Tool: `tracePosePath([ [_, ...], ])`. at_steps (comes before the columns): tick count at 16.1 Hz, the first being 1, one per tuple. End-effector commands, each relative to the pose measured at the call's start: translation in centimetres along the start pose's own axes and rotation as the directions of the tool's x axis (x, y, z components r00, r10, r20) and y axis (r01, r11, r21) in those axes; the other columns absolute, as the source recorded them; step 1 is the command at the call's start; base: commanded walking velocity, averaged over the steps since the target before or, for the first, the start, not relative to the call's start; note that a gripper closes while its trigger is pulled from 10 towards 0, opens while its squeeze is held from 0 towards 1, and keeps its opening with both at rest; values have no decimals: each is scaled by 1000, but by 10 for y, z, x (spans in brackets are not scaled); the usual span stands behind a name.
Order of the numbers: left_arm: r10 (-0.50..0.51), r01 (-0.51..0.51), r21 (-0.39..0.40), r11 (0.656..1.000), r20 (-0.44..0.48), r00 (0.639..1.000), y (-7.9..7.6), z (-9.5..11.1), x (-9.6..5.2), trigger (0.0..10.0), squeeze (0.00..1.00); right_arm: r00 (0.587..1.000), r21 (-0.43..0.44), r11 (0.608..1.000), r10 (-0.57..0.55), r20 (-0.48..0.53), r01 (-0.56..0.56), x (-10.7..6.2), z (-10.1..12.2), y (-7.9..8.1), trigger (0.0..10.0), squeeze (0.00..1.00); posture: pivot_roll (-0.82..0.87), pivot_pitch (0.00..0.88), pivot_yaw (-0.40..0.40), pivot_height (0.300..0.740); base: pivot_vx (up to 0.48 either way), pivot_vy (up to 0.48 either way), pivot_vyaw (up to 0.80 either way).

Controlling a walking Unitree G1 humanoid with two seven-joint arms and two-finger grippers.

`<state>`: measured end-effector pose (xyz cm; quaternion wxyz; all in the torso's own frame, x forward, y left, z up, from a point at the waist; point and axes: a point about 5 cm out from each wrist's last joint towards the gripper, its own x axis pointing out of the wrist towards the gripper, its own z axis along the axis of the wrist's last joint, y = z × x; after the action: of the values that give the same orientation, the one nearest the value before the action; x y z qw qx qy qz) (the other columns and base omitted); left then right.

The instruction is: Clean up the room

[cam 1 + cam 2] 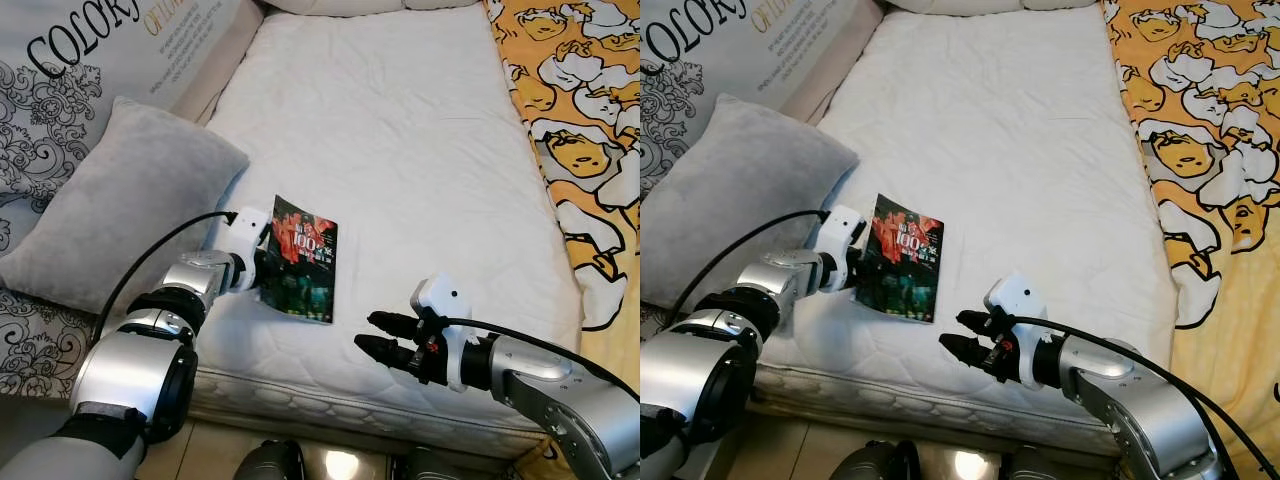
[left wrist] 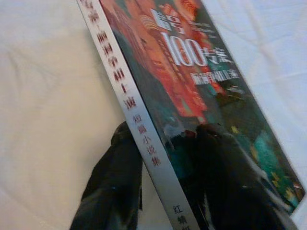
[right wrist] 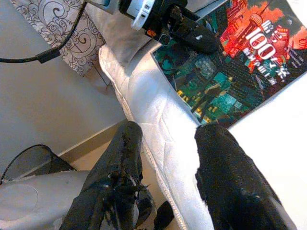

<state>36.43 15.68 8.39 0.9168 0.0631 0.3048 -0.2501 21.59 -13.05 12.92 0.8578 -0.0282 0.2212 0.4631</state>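
Observation:
A paperback book (image 1: 303,261) with a dark red and teal cover and a white "100" lies near the front edge of the white mattress (image 1: 400,130). My left gripper (image 1: 270,268) is shut on the book's spine edge, one finger over the cover and one under it, as the left wrist view shows along the spine (image 2: 144,139). My right gripper (image 1: 380,335) hovers open over the mattress's front edge, to the right of the book and apart from it. The right wrist view looks past its fingers (image 3: 120,163) at the book (image 3: 235,62).
A grey pillow (image 1: 120,200) leans at the left of the bed against a patterned cushion (image 1: 60,70). An orange cartoon-print blanket (image 1: 580,120) runs along the right side. A dark wire bin (image 3: 29,160) stands on the floor by the bed.

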Motion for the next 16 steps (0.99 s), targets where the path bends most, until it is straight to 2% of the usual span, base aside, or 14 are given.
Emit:
tracePosePath([
  [1,52,-52,36,998,5,999,9,3,-4,10000,1000,1000,-5,1000,9,3,-9,2,0,5,10000,0,-121,144,128,740,0,0,0],
  [5,129,-131,68,989,33,991,18,7,-8,10000,988,1000,-10,1000,9,9,-8,5,0,6,10000,0,-113,136,129,740,0,0,0],
  [7,148,-152,62,986,62,987,21,9,-10,10000,824,1000,-17,1000,5,10,-5,6,0,5,10000,0,-105,126,128,740,0,0,0],
  [8,155,-160,56,985,92,984,23,12,-11,10000,784,1000,-22,1000,-2,11,2,7,-1,4,10000,0,-96,110,126,740,0,0,0],
  [10,137,-137,-13,991,167,976,23,21,-13,10000,765,998,-27,998,-51,27,52,10,-1,-1,10000,0,-81,66,119,740,0,0,0],
  [11,120,-106,-79,991,215,969,23,25,-14,10000,702,993,-20,994,-107,48,108,14,0,-6,10000,0,-66,37,113,740,0,0,0],
  [12,108,-74,-133,988,269,957,24,29,-17,10000,90,976,8,979,-203,75,203,20,2,-14,10000,0,-53,14,107,740,0,0,0],
  [13,108,-64,-157,986,296,949,25,29,-18,10000,0,955,34,960,-279,99,277,23,3,-21,10000,0,-37,0,97,740,0,0,0],
  [15,109,-58,-150,987,360,926,25,28,-21,10000,0,902,71,908,-418,106,412,23,0,-34,10000,0,-12,0,80,740,0,0,0],
  [16,103,-54,-128,990,412,905,23,26,-24,10000,0,857,100,864,-503,110,494,21,-1,-42,10000,0,-4,0,72,740,0,0,0],
])
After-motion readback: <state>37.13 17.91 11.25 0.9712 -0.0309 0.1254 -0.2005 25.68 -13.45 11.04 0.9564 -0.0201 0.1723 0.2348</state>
